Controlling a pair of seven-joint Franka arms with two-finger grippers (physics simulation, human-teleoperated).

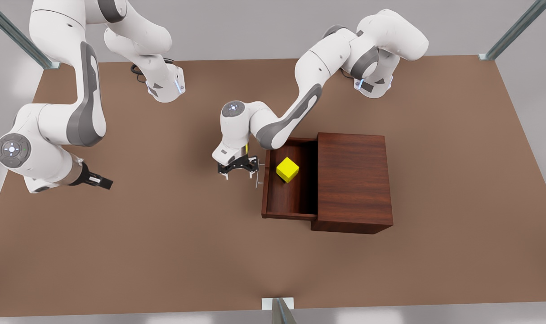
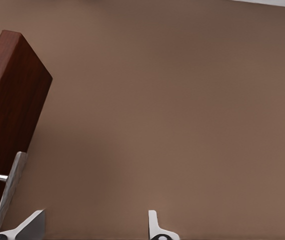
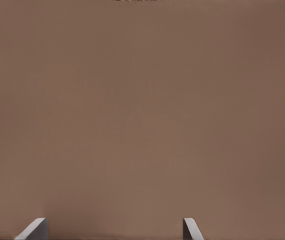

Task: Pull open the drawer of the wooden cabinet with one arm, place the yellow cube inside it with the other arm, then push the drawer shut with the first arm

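The wooden cabinet [image 1: 351, 180] stands right of centre in the front view, with its drawer [image 1: 266, 193] pulled out toward that view's left. Inside the drawer, near its middle, rests the yellow cube [image 1: 287, 169]. My left gripper [image 1: 239, 173] hovers open just outside the drawer's front panel [image 2: 12, 100], beside the silver handle [image 1: 257, 177], holding nothing. In the left wrist view the handle [image 2: 10, 182] lies close to one fingertip [image 2: 32, 225]. My right gripper [image 1: 100, 181] waits open over bare table at the front view's left, far from the cabinet.
The brown table [image 1: 165, 252] stretches wide around the cabinet, with free room at the front and to the front view's left. Metal frame posts [image 1: 279, 310] stand at the table's edges. The right gripper [image 3: 113, 229] looks down on plain tabletop [image 3: 142, 110].
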